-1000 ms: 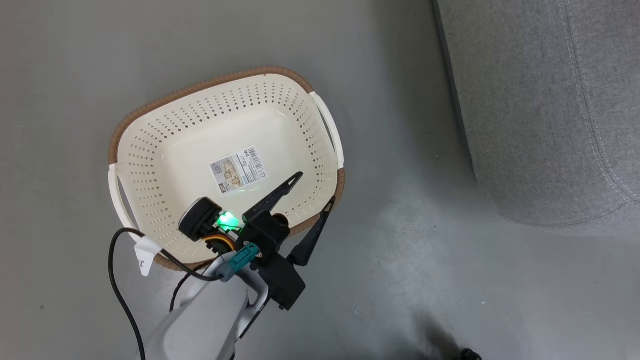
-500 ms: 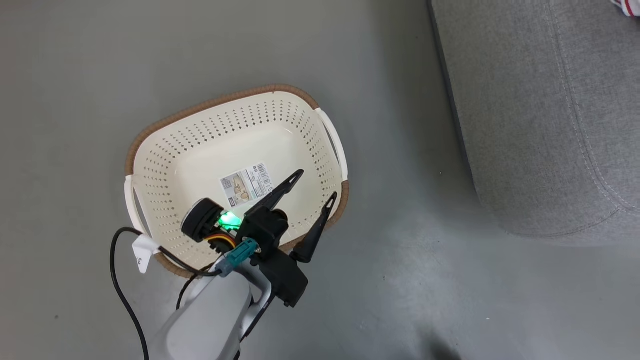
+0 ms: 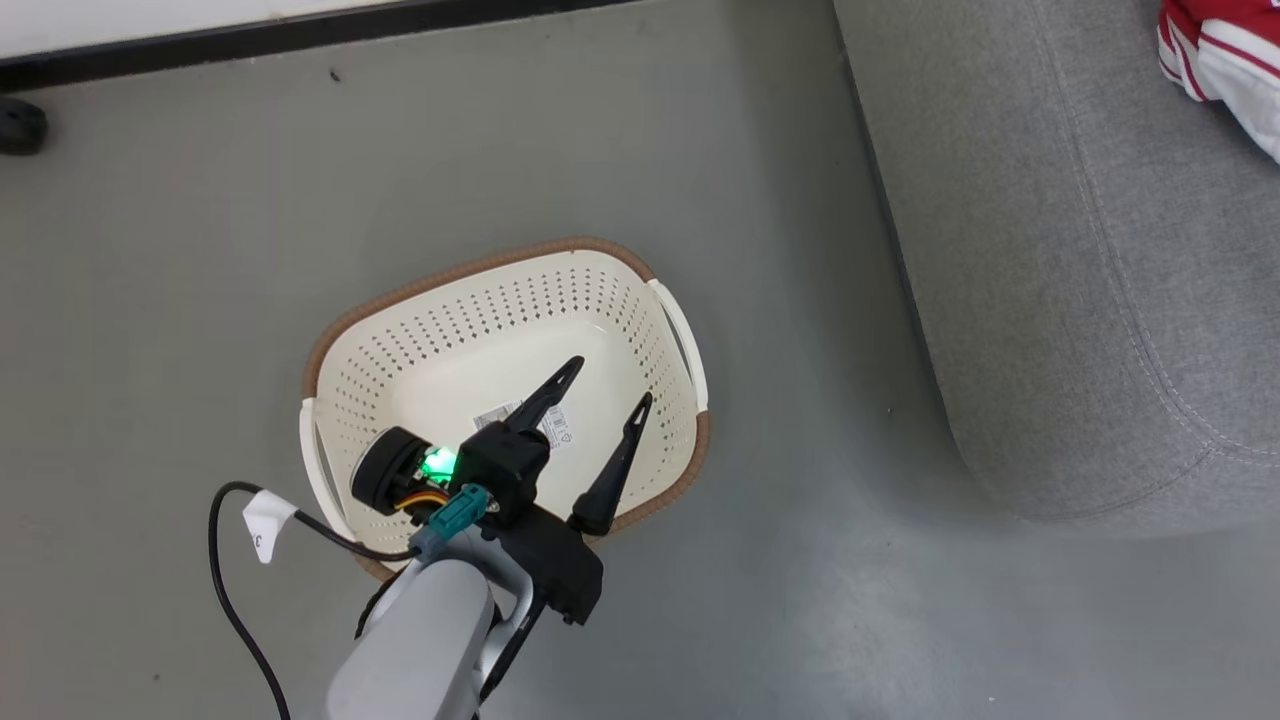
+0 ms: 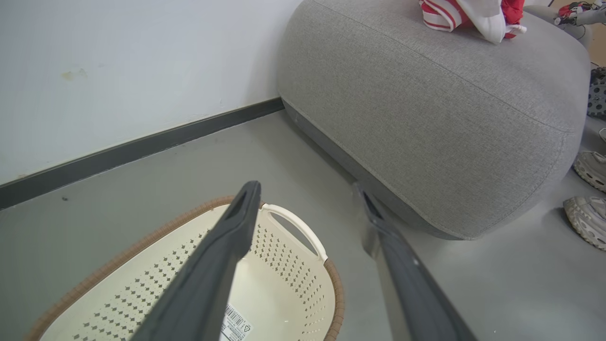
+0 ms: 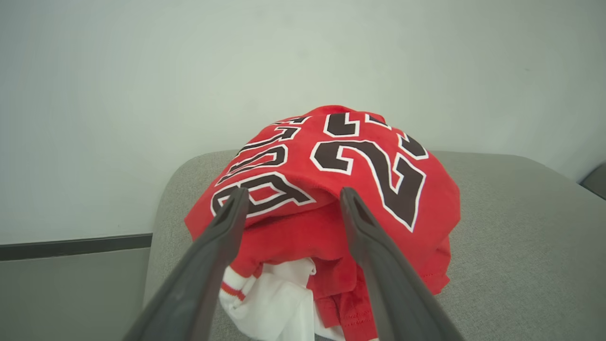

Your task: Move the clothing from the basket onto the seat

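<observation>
1. Find the basket (image 3: 440, 330) standing upright on the grey floor (image 3: 150, 250), to the left of the seat (image 3: 1050, 250) and apart from it.
2. Check the basket's inside in the left wrist view. The cream bottom and the label sticker (image 4: 235, 326) are in plain sight.
3. Check the left gripper (image 3: 610, 380). It hangs over the side of the basket nearer the seat, its two dark fingers are spread wide, and nothing is between them.
4. Note the black cable (image 3: 225, 590) with a white tag (image 3: 262, 525) looping beside the left forearm.
5. Find the clothing (image 3: 1215, 45) on top of the seat, at the upper right corner of the head view. It lies well away from the basket.
6. Confirm this in the right wrist view. The red jersey (image 5: 360, 161), with black white-outlined characters, lies heaped on the grey cushion, and white fabric with red stripes shows under its front edge.
7. Check the right gripper (image 5: 293, 192). Its fingers stand well apart just before the heap, and no fabric is clamped between them. You cannot tell whether the tips touch the jersey.
8. Note two pale shoes (image 4: 589, 168) on the floor beside the seat's far end.
9. Note the white wall (image 4: 118, 57) with a dark skirting board (image 4: 142, 147) behind the basket and the seat.
</observation>
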You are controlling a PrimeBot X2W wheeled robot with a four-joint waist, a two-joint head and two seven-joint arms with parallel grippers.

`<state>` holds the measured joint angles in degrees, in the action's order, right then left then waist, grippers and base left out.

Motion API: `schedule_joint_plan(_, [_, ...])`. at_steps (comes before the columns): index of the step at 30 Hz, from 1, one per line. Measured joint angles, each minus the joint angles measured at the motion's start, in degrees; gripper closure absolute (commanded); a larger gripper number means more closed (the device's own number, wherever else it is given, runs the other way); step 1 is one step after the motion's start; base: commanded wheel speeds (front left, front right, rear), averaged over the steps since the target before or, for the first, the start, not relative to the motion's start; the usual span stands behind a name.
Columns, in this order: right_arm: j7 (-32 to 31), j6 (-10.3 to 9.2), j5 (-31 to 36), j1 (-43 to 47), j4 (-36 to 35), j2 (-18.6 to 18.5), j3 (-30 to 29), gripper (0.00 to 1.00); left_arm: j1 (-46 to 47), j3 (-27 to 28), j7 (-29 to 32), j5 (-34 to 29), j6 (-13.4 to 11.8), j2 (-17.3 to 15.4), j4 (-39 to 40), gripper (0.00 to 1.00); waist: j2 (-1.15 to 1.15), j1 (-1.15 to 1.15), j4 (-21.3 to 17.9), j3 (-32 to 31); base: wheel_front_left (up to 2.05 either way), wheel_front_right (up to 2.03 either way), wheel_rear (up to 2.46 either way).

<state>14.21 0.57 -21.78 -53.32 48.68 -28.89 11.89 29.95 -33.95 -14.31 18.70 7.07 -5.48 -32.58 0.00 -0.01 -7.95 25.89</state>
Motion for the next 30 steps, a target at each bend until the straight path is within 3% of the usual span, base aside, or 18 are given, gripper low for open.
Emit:
schedule_joint_plan(9, [0.05,2.47,0.02,3.90,-3.60,3.93,1.62,0.00,-1.27,2.99,0.00,1.36,-1.22,0.31,-0.80,0.00,0.00,0.00,1.64,-4.97,0.00,0.00,0.00])
schedule_joint_plan(30, [0.07,4.99,-1.08,16.81,-10.37,12.98,5.22,0.00,-6.84,13.56,0.00,2.96,-7.64,-1.02,-1.13,0.00,0.00,0.00,8.91,-15.26,0.00,0.00,0.00])
